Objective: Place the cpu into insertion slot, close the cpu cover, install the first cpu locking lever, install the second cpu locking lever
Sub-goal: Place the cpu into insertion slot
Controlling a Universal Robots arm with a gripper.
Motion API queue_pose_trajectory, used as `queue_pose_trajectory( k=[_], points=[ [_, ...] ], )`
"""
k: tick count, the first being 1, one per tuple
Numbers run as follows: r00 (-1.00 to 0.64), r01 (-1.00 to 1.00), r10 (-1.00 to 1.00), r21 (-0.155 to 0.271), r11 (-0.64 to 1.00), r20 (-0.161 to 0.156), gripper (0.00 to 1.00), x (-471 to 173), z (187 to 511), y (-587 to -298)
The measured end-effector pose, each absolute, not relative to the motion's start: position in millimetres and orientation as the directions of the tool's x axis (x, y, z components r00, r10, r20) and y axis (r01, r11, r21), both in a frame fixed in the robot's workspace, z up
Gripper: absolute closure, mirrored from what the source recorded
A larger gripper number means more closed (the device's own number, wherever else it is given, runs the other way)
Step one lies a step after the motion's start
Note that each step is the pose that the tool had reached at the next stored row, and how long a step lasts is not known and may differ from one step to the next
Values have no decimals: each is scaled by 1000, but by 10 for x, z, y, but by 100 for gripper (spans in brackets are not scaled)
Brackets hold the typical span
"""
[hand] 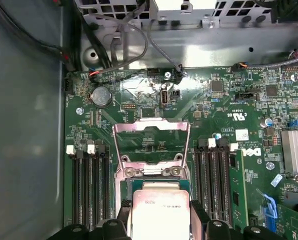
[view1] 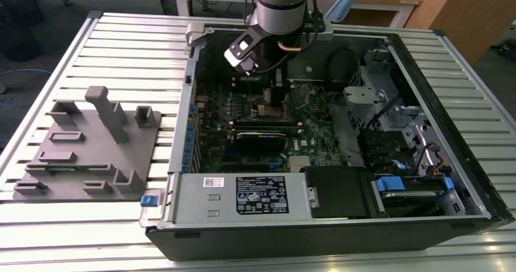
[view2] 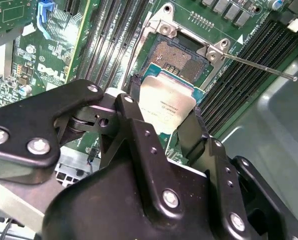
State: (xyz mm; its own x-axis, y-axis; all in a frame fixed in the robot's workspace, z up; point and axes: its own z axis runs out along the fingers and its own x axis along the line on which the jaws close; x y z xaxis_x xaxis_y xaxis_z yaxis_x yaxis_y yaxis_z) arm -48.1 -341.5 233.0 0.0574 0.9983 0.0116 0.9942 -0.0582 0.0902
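My gripper (view2: 164, 119) is shut on the cpu (view2: 166, 102), a flat silver-grey square held by its two opposite edges between the black fingers (view2: 131, 107). The cpu hangs slightly tilted, just above and beside the insertion slot (view2: 176, 57), whose golden-brown contact field lies bare. In the first wrist view the cpu (hand: 161, 207) covers most of the slot, and the cpu cover (hand: 151, 127) stands swung open behind it. One thin locking lever (view2: 259, 66) sticks out sideways, unlatched. In the exterior view the gripper (view1: 248, 66) hovers over the motherboard inside the open case.
Black memory slots (hand: 89, 185) flank the socket on both sides. Cables (hand: 114, 55) run along the metal case wall (hand: 29, 125) nearby. A grey fixture block (view1: 89, 145) sits on the slatted table at the exterior view's left. A power supply (view1: 241, 196) lines the case's near side.
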Motion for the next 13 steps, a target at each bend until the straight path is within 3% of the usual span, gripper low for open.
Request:
queue_pose_trajectory(
  k=[13],
  points=[
    [29,995,999,90,-30,16,46,-530,2262,-3400]
  ],
)
